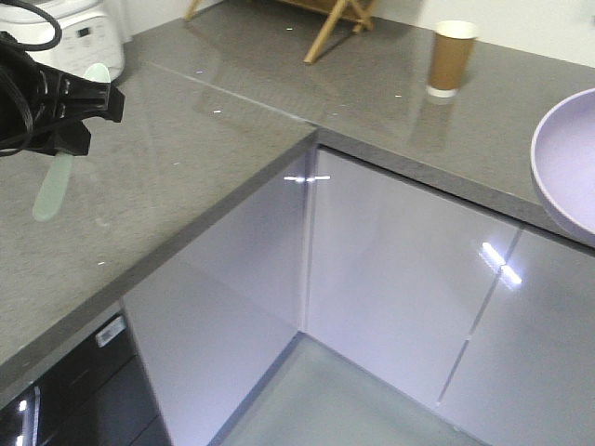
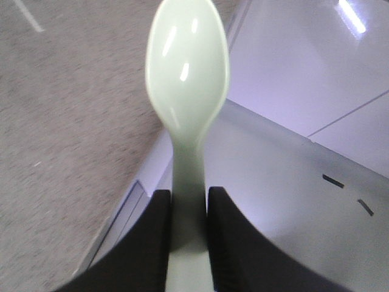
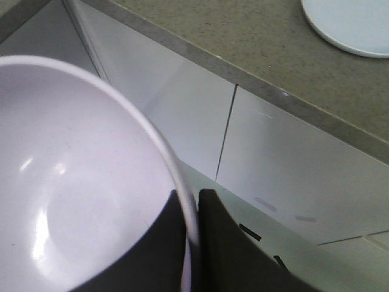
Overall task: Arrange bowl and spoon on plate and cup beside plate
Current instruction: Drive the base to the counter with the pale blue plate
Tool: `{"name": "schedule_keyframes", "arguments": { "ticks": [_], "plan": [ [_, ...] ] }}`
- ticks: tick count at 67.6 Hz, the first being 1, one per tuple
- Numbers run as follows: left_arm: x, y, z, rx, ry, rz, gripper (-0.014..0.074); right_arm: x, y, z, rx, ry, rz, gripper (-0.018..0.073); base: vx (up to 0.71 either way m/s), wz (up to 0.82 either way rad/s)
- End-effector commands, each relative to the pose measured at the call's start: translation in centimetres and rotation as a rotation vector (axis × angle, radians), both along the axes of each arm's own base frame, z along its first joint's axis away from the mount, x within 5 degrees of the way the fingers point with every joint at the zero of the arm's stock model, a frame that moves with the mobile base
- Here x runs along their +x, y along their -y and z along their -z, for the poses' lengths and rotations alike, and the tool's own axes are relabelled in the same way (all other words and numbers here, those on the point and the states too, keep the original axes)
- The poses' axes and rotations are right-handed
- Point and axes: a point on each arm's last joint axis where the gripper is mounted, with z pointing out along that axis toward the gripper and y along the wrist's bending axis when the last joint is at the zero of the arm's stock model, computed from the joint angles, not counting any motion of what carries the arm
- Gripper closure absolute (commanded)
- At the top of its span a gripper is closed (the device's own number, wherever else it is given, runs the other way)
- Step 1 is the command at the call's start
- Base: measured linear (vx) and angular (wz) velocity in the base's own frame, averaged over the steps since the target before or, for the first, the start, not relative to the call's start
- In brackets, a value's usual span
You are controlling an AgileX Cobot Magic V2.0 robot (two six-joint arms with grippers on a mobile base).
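Note:
My left gripper point(image 1: 79, 116) is shut on the handle of the pale mint-green spoon point(image 1: 51, 186) and holds it in the air above the left counter. In the left wrist view the spoon point(image 2: 188, 61) points away from the gripper point(image 2: 188, 201), oval head up. My right gripper point(image 3: 193, 204) is shut on the rim of the lavender bowl point(image 3: 73, 182), one finger inside and one outside, out over the cabinet fronts. The bowl point(image 1: 569, 163) shows at the right edge of the front view. The pale plate point(image 3: 352, 24) lies on the counter. The brown paper cup point(image 1: 452, 58) stands upright at the back.
The grey L-shaped counter point(image 1: 232, 111) has an inner corner over glossy lilac cabinet doors point(image 1: 390, 269). A white cooker point(image 1: 84, 32) stands at the back left and wooden stand legs point(image 1: 339, 23) at the back. A black appliance front point(image 1: 74, 390) sits at the lower left.

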Motion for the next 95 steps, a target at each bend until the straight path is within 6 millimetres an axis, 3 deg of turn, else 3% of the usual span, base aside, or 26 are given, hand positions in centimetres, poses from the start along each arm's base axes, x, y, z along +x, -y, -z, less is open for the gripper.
{"name": "schedule_keyframes", "arguments": {
  "ticks": [1,95],
  "plan": [
    [-1.04,-0.28,-1.89,-0.028,0.081,0.007,0.0596,-0.23,0.15,-1.33,-0.019,0.093,0.010,0.0566,0.04,-0.46],
    [-1.04,-0.28,-1.89,-0.028,0.081,0.007,0.0596,-0.23,0.15,-1.33,-0.019,0.093,0.010,0.0566,0.11,-0.42]
  ]
}}
